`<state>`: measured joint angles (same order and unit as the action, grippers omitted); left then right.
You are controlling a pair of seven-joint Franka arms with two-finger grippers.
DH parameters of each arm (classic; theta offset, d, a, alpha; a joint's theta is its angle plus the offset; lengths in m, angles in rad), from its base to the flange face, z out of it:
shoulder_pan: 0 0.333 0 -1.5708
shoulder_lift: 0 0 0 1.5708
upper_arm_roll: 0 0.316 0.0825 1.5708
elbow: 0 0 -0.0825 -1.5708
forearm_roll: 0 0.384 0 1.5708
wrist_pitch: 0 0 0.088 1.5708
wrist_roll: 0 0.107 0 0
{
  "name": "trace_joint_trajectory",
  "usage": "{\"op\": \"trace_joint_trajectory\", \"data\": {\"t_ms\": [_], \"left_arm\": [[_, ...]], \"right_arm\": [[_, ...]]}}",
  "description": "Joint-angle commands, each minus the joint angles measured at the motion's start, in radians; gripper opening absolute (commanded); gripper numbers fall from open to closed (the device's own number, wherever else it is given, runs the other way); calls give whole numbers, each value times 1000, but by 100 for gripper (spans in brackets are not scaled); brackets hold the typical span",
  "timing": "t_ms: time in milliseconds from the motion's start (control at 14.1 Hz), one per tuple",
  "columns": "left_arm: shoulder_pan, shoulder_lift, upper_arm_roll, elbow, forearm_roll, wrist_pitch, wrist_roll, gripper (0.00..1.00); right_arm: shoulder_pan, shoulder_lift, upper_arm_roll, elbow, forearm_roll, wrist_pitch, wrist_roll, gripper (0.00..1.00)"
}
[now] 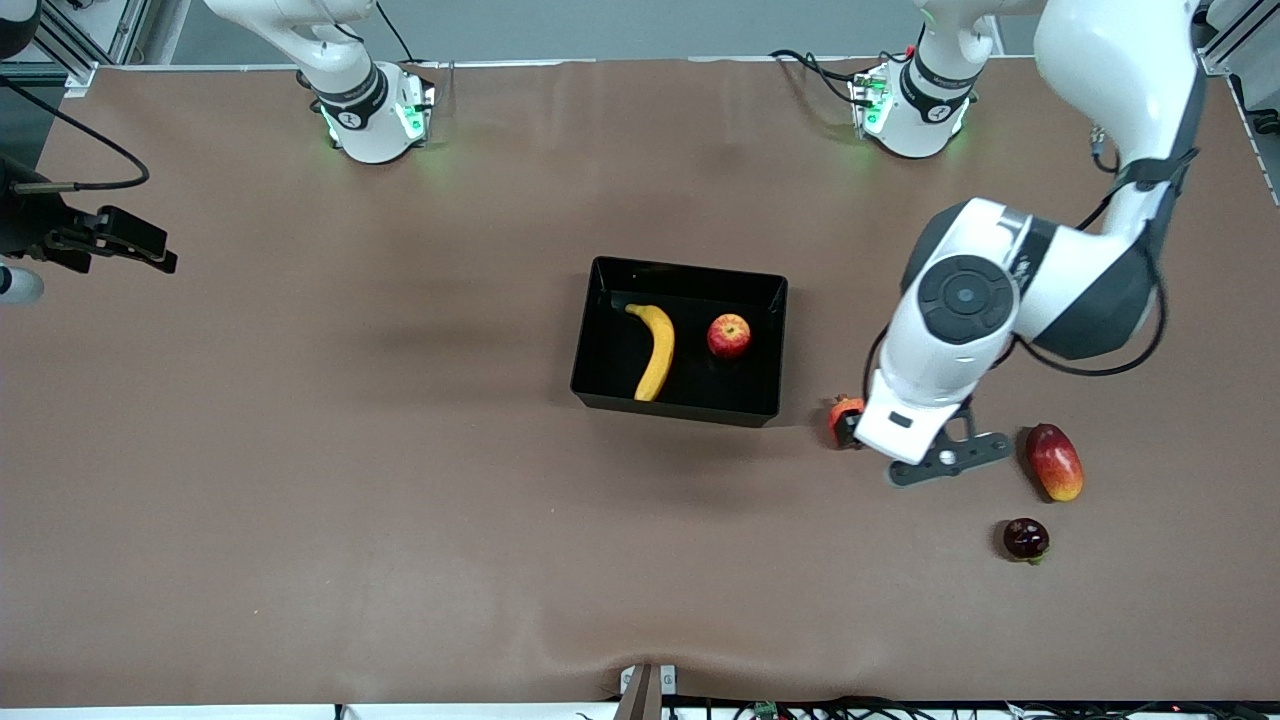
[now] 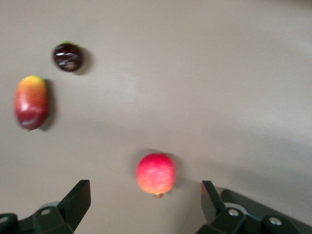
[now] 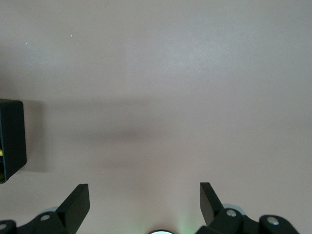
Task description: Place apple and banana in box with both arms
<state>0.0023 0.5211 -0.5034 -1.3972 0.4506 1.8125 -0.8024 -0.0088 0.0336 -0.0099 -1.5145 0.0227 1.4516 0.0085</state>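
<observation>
The black box [image 1: 684, 273] stands at the middle of the table. Inside it lie the yellow banana [image 1: 655, 351] and, beside it, the red apple [image 1: 729, 336]. My left gripper [image 2: 145, 188] hangs open over the bare table just past the box toward the left arm's end, holding nothing. A pinkish-red pomegranate [image 2: 156, 173] lies on the table below, between the lines of its fingers. My right gripper [image 3: 144, 189] is open and empty over the table toward the right arm's end [image 1: 140, 247]. A corner of the box [image 3: 10, 140] shows in the right wrist view.
The pomegranate [image 1: 843, 417] is half hidden under the left hand. A red-yellow mango [image 1: 1054, 461] [image 2: 31, 102] and a small dark round fruit [image 1: 1026, 539] [image 2: 68, 57] lie toward the left arm's end, nearer the front camera than the box.
</observation>
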Motion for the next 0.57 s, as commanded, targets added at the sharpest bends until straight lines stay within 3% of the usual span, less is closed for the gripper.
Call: {"op": "trace_joint_trajectory", "data": {"t_ms": [0,498], "left_arm": [[39,-70,-9,-19,-16,-82,113,100],[203,-255,-7,-26,-203,-235,408,100]], "right_arm": [[4,0,-2,3,3,-8,4,100],[4,0,-2,2,3,-10,5,100]]}}
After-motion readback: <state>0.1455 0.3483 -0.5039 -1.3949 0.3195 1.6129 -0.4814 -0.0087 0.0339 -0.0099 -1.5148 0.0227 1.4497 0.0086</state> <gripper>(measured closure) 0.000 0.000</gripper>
